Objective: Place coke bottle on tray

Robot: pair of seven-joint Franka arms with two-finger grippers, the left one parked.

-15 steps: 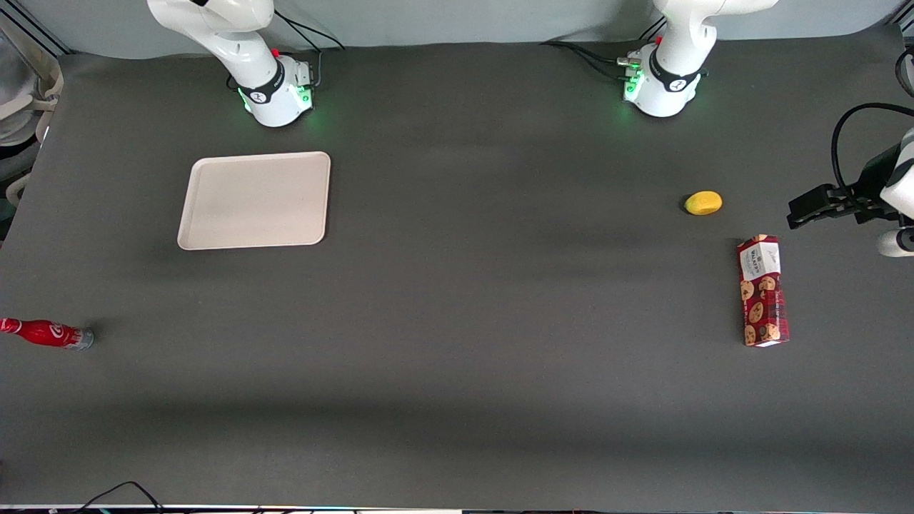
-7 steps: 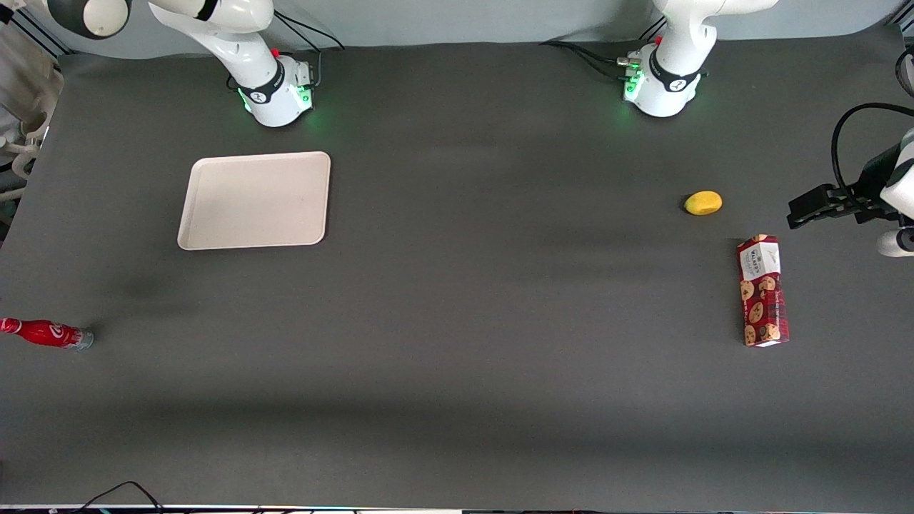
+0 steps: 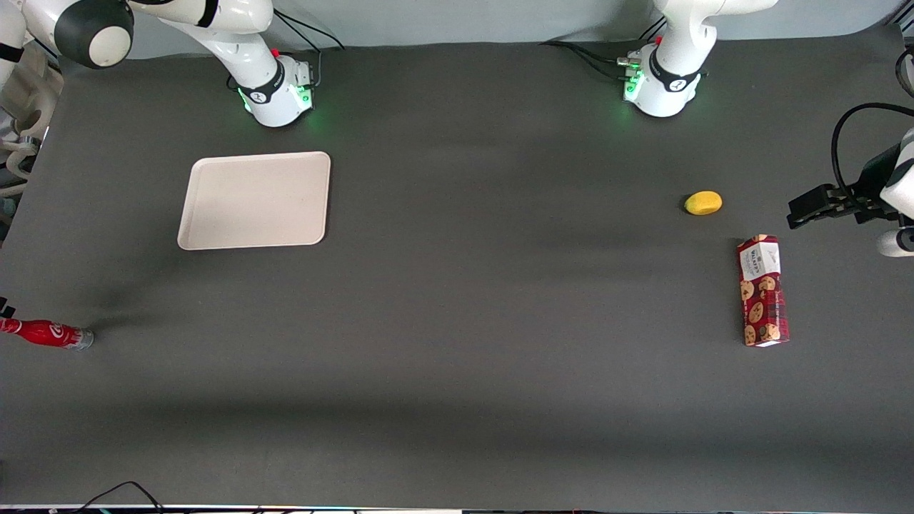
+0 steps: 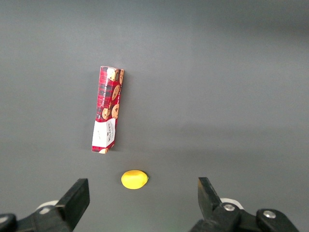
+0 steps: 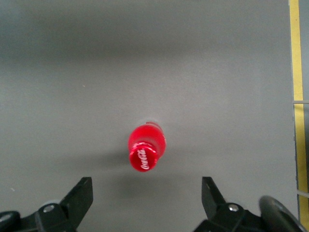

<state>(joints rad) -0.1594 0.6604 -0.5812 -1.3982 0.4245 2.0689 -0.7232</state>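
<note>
The coke bottle (image 3: 46, 333) is small and red with a silvery base. It stands upright at the working arm's end of the table, nearer to the front camera than the tray. The right wrist view looks down on its red cap (image 5: 146, 152) with white script. My right gripper (image 5: 146, 195) hangs above the bottle, open and empty, and the cap lies just ahead of the gap between the fingers (image 5: 81, 194). In the front view only a dark tip of the gripper (image 3: 4, 308) shows at the frame's edge. The cream-white tray (image 3: 255, 200) lies flat and bare near the working arm's base.
A red cookie box (image 3: 762, 290) and a small yellow fruit (image 3: 703, 203) lie toward the parked arm's end of the table; both show in the left wrist view too. A yellow tape line (image 5: 294, 72) runs along the table edge close to the bottle.
The working arm's elbow has swung into the front view. A gripper tip now shows beside the bottle and its shadow has slid toward the bottle. Bottle and tray have not moved.
</note>
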